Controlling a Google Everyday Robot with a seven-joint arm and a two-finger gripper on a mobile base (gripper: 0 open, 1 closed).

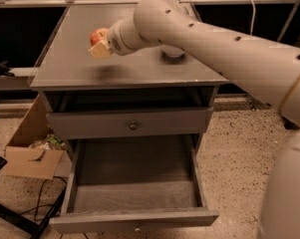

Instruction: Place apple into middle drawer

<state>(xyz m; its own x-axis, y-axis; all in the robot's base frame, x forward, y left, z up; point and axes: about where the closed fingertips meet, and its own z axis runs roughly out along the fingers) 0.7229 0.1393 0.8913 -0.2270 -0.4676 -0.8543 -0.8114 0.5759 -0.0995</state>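
Gripping apple (95, 34), gripper (99, 45) hovers over cabinet top (139, 68); open drawer (134, 221) sits well below gripper and toward camera, so next move likely down-forward.

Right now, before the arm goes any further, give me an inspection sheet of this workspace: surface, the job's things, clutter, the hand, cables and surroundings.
Surface: grey cabinet top, with a shadow on it below the hand.
Job's things: apple held above the top, towards its left side; middle drawer pulled open.
Clutter: white bowl on the top, mostly hidden behind the arm.
Hand: hand above the cabinet top, shut on the apple.
Cables: dark cables on the floor at left; pale cable behind at right.
Surroundings: cardboard box left of the cabinet; upper drawer front above the open one; speckled floor.
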